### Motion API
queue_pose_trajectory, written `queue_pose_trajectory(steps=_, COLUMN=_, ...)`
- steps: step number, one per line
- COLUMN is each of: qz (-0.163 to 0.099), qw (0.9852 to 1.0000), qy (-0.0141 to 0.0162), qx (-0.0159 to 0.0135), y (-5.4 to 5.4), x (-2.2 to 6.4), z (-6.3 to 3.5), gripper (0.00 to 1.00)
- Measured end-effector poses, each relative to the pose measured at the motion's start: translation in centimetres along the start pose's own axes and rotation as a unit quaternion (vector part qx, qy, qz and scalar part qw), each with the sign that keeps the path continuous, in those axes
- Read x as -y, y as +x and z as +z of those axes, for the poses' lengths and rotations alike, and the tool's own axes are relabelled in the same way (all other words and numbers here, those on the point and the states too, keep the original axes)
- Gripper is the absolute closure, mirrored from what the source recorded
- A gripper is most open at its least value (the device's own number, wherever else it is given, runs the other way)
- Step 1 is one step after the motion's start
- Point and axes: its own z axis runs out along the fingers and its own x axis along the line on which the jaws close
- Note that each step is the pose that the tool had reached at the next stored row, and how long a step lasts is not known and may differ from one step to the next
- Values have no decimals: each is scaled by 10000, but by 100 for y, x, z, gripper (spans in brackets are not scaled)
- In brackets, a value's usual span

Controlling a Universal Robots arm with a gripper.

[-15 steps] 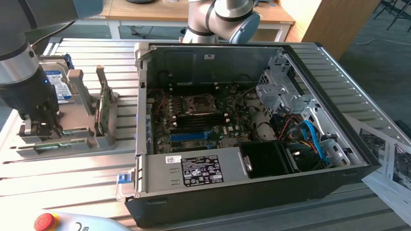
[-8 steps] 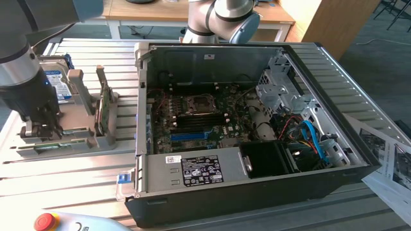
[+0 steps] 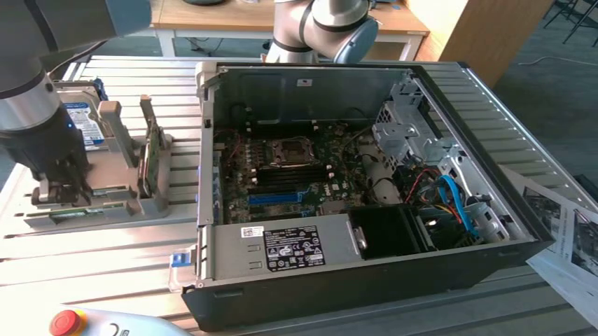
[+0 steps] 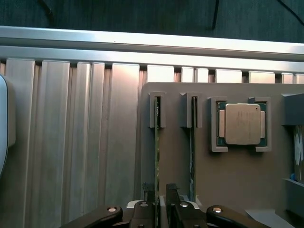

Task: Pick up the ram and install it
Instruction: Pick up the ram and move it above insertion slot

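Over grey moulded holder (image 4: 237, 183), black gripper (image 4: 159, 191) parted astride thin green ram (image 4: 157, 152) standing on edge

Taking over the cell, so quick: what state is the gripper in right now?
Gripper: open, jaws standing either side of the ram, which sits edge-up in its slot in the grey holder.

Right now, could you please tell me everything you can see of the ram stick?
The ram is seen edge-on: a long, very thin strip with a greenish edge that looks like circuit board. It stands on edge in a narrow slot of the grey holder, with one end tucked into a raised grey bracket. The claw straddles its middle. It is not gripped yet.
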Motion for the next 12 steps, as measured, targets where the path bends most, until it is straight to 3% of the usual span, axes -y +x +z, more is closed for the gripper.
queue_pose_trajectory(steps=12, qz=0, qw=10000, qy=0, qx=0, y=19, x=2, z=84, gripper=76)
